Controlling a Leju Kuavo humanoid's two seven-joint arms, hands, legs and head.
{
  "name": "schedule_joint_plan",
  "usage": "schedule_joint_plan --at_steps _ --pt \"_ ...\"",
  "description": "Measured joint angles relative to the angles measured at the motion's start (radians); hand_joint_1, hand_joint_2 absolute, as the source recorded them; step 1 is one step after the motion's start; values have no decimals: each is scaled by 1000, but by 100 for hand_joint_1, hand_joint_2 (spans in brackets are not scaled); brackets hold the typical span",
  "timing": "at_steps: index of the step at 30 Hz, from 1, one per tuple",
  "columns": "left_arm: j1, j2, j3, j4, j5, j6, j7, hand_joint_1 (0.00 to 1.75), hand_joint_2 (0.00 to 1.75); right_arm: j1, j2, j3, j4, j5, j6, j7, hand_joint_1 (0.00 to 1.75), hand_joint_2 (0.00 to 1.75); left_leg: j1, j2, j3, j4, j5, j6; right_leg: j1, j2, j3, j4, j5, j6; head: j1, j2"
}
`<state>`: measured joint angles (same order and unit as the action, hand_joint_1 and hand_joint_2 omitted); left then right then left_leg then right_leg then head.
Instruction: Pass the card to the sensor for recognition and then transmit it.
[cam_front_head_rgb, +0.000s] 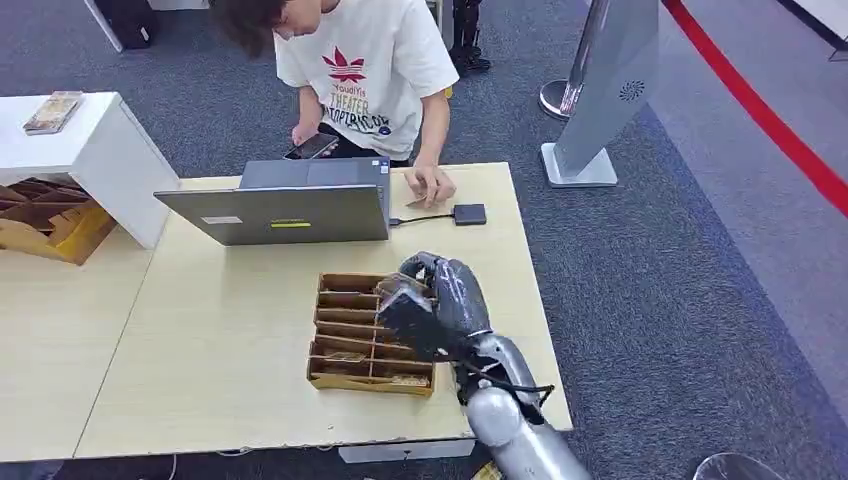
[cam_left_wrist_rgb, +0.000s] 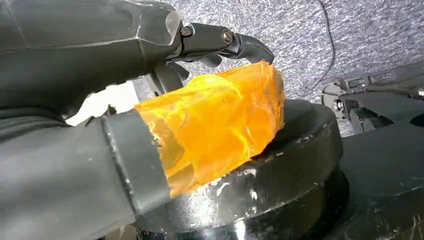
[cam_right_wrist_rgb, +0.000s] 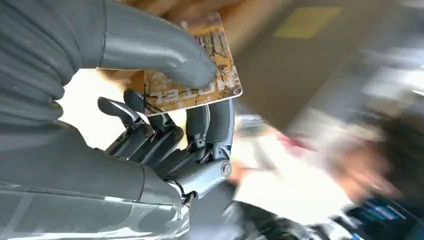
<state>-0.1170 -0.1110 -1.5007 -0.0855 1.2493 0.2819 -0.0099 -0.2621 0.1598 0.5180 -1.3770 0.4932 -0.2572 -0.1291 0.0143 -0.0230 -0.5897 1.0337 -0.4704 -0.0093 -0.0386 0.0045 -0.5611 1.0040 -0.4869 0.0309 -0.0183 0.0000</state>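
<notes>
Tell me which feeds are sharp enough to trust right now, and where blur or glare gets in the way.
Head view: sharp and evenly lit, but the moving right hand above the cardboard tray is blurred. Right wrist view: the card and the fingers are fairly sharp, everything behind is smeared by motion blur. Left wrist view: in focus, with bright glare on the glossy black part below the left hand.

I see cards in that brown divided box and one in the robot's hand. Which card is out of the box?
The card with the brown tree-like print: the right hand pinches it between thumb and fingers above the cardboard tray. The other cards lie in tray slots.
</notes>
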Motion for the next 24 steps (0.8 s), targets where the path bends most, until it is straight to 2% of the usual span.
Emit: schedule_joint_plan --at_steps 2,5,12,17,24 --pt "2 0 0 0 0 3 -5 0 0 16 -3 -27 -123 -196 21 -50 175 175 0 0 0 0 0 0 0 0 0 0 0 0 0 0" --pt "2 0 0 0 0 3 -6 0 0 34 -9 -62 -247 -320 49 -84 175 175 0 1 0 0 0 0 0 1 0 0 0 0 0 0" --pt "2 0 -1 0 1 2 -6 0 0 54 -16 -89 -355 -354 71 -99 175 175 0 1 0 0 0 0 0 1 0 0 0 0 0 0" --pt "2 0 -2 0 1 1 -6 0 0 53 -17 -92 -361 -349 110 -93 175 175 0 1 0 0 0 0 0 1 0 0 0 0 0 0" --pt "2 0 -10 0 0 1 -6 0 0 26 -17 -85 -342 -333 124 -83 175 175 0 1 0 0 0 0 0 1 0 0 0 0 0 0"
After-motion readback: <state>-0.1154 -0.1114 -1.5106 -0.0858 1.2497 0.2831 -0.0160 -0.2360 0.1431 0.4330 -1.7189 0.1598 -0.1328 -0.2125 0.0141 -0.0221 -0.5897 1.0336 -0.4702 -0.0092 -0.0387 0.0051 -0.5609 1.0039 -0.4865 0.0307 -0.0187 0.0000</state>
